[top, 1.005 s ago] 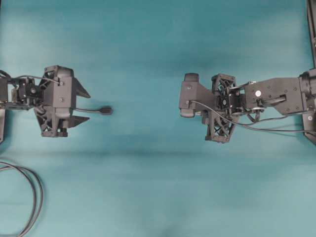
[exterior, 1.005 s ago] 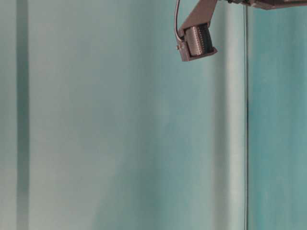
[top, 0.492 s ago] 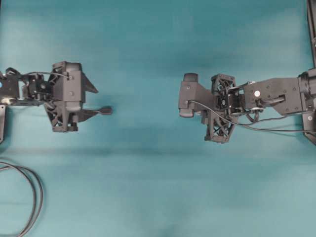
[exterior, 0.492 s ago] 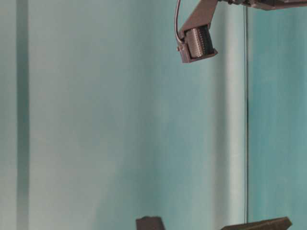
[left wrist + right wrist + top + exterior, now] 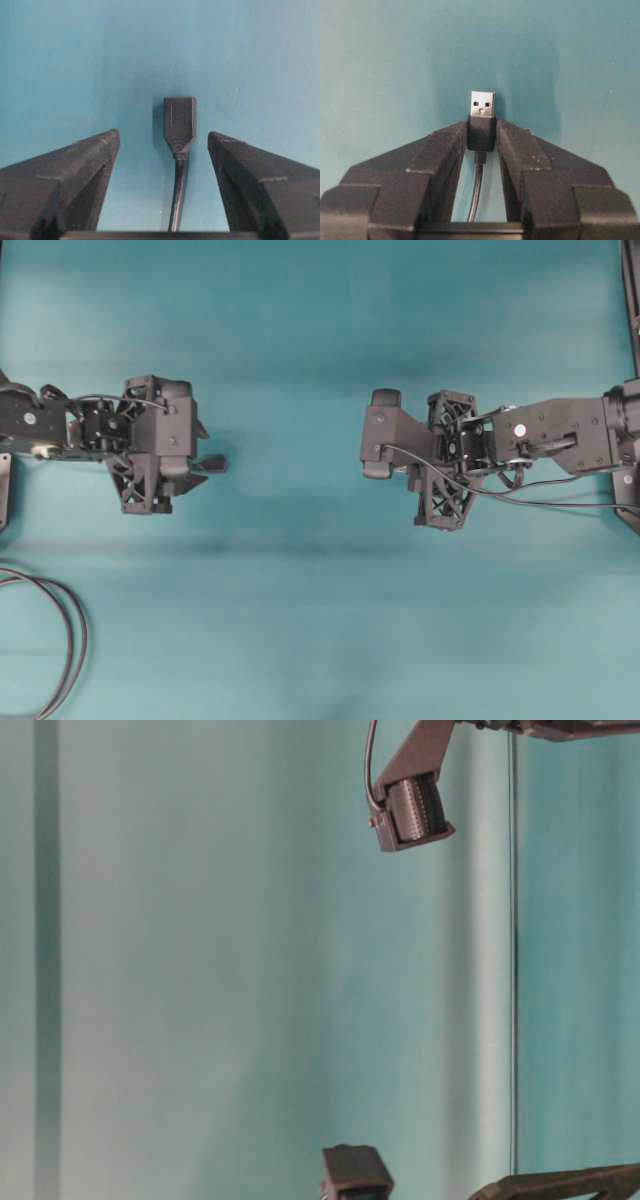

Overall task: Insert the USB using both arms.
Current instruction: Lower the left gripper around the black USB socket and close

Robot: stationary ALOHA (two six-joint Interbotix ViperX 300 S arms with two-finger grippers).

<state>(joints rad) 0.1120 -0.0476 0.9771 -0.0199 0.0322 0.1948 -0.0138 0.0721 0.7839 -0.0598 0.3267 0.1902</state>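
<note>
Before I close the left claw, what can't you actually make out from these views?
- USB plug: overhead view, hidden under the right gripper; visible only to the right wrist camera.
- Socket: its opening faces away in the left wrist view; overhead, the left gripper covers only its cable.
- Cable loop: cut off by the overhead view's left and bottom edges.
- Table-level view: only arm parts at the frame edges; neither connector visible.

Robotics laboratory bench. Two black jointed arms [image 5: 560, 440] with wrist cameras face each other over a plain teal tabletop [image 5: 300, 620]; a loose black cable loop [image 5: 60, 640] lies at its edge.
</note>
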